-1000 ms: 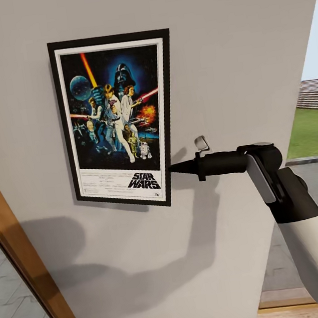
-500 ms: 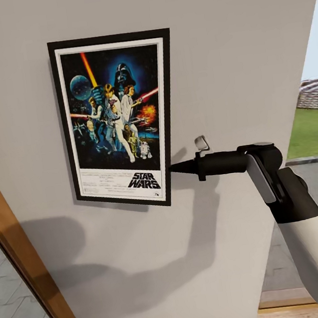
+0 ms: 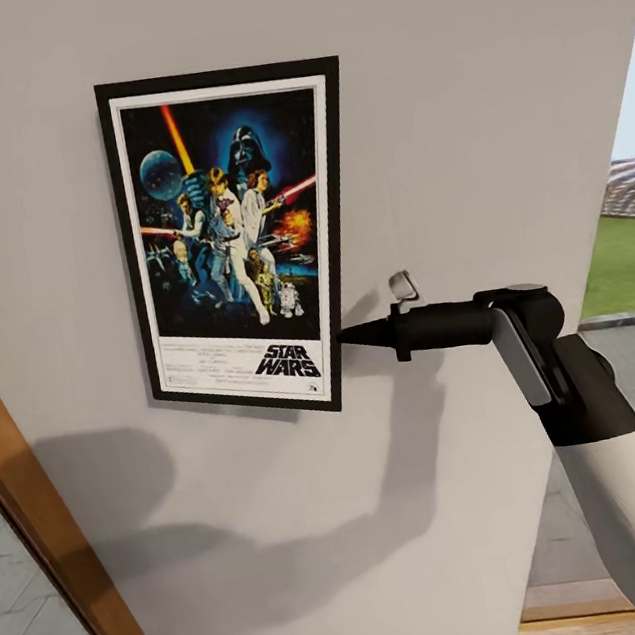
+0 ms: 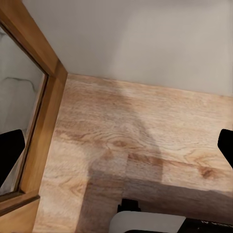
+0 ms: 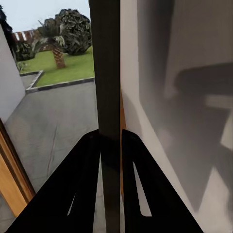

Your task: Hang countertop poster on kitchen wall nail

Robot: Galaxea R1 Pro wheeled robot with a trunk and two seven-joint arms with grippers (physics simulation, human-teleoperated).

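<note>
One poster (image 3: 236, 240) is held upright in front of the pale grey wall (image 3: 486, 82), slightly tilted. The right gripper (image 3: 345, 336) pinches its lower right frame edge, both fingers (image 5: 90, 184) clamped on the black frame. The left gripper (image 4: 116, 150) is spread wide over the wooden floor (image 4: 145, 141), grasping nothing. One wooden door frame (image 3: 46, 537) stands at the left.

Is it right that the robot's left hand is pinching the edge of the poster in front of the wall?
Not quite: it is the right hand that pinches the poster at its lower right edge in front of the wall, as the head view shows.
</note>
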